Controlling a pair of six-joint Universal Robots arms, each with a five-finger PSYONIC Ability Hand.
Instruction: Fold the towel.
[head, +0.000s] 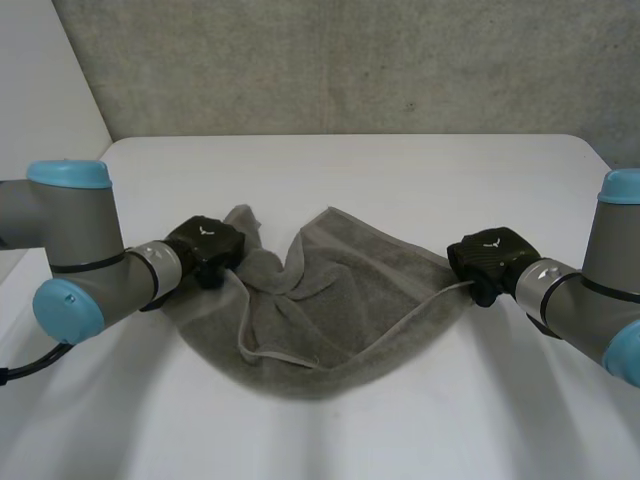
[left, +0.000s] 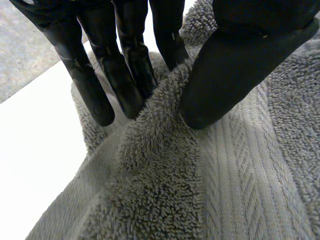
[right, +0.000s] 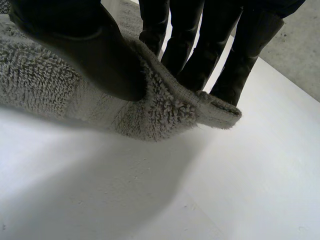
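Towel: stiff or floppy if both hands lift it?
Probably floppy: the towel hangs slack and bunched between the left hand and right hand. Its looped pile looks grippy, so slipping from either pinch seems unlikely.

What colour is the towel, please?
The towel is plain grey; the left wrist view shows it best.

Head view from behind, downward; wrist views close, towel (head: 330, 300) common to all.
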